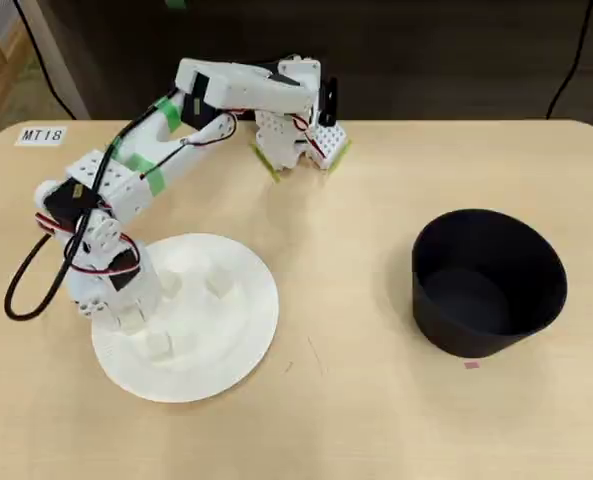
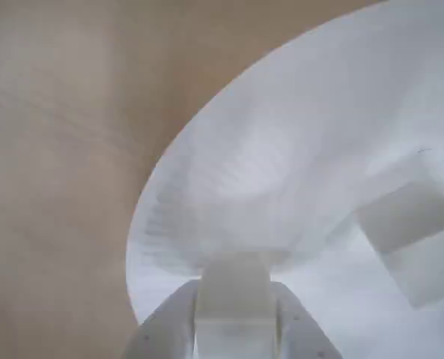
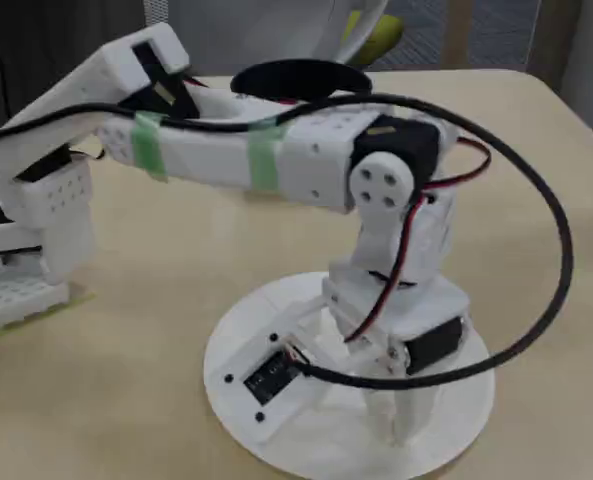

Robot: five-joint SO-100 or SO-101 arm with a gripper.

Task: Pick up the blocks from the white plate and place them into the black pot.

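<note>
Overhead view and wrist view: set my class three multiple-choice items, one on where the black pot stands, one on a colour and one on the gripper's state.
1. In the overhead view, the black pot stands where relative to the white plate?
A. To its right
B. To its left
C. On it

2. The tape bands on the arm are:
A. Red
B. Green
C. Blue

3. In the wrist view, the gripper:
A. Holds nothing
B. Holds a spoon
C. Has a block between its fingers

Answers:
1. A: the pot sits to the right, apart from the plate.
2. B: the bands are plainly green.
3. C: a white cube fills the gap between the fingers.
</note>
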